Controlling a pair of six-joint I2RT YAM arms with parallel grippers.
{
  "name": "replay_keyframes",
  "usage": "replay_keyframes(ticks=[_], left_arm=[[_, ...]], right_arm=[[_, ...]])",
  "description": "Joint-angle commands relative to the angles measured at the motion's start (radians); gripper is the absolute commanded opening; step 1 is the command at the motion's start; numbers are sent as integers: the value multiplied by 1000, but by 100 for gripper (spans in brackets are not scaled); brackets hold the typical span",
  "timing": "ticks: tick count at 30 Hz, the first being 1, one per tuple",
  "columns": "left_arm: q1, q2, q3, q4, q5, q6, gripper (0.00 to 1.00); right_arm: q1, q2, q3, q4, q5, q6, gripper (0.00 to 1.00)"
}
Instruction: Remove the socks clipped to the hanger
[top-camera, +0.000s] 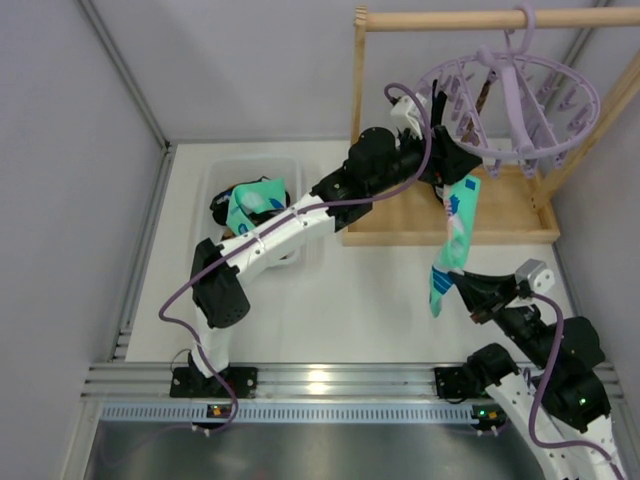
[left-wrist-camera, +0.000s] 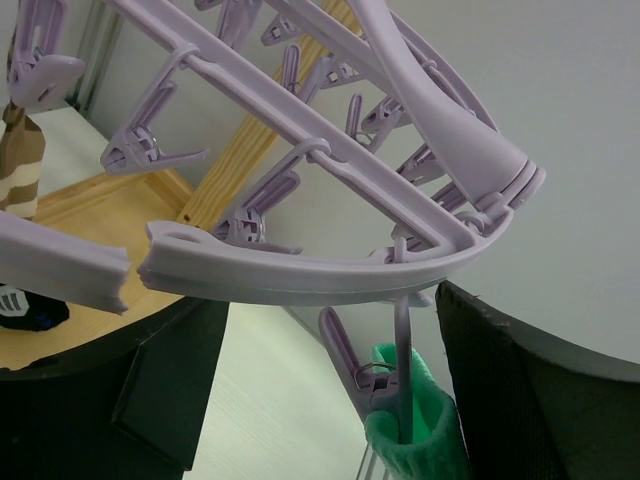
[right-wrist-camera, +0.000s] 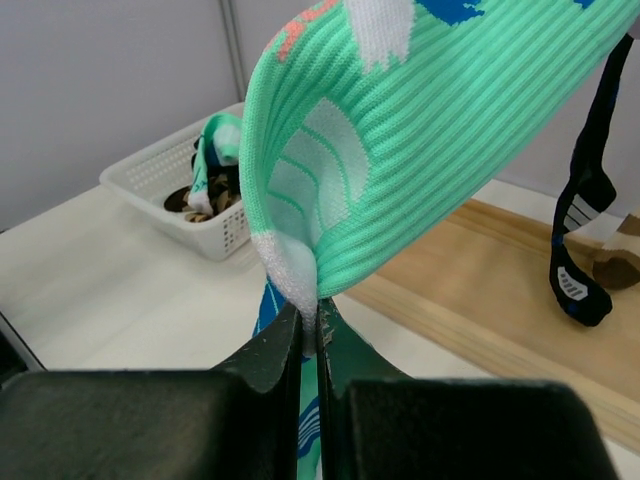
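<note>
The lavender hanger (top-camera: 520, 90) hangs by its hook from a wooden rail. One clip (left-wrist-camera: 375, 375) on its ring holds the cuff of a teal patterned sock (top-camera: 458, 225), which hangs down. My left gripper (left-wrist-camera: 340, 400) is open, with its fingers (left-wrist-camera: 510, 390) on either side of that clip and sock cuff (left-wrist-camera: 420, 430). My right gripper (right-wrist-camera: 315, 325) is shut on the sock's lower part (right-wrist-camera: 420, 130), well above the table (top-camera: 462, 290). A black sock (right-wrist-camera: 580, 260) and a brown striped sock (left-wrist-camera: 20, 160) also hang from the hanger.
A white basket (top-camera: 215, 180) at the back left holds removed socks, one teal (top-camera: 255, 200). The wooden rail frame has a rail (top-camera: 450, 18) and a base board (top-camera: 500, 215) under the hanger. Grey walls close in the left and back.
</note>
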Motion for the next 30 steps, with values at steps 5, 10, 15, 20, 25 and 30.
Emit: replay_keyframes(ticks=[5,10,15,20,25,30], left_arm=[[-14,-60,12,58,-81,113,81],[-33,-41,37,58,-63,173,67],[-43,-27,52,59,-64,212,51],[-51,-21,63,59,-69,229,32],[-53,-12,75,57,-75,221,8],[-53,-11,75,57,-93,210,0]], right_arm=[[0,-64,3,40,-61,-15,0],[0,-57,1,38,-68,-18,0],[0,-52,1,34,-74,-18,0],[0,-44,3,29,-84,-19,0],[-2,-34,10,22,-101,-18,0],[-2,-26,29,3,-137,-12,0]])
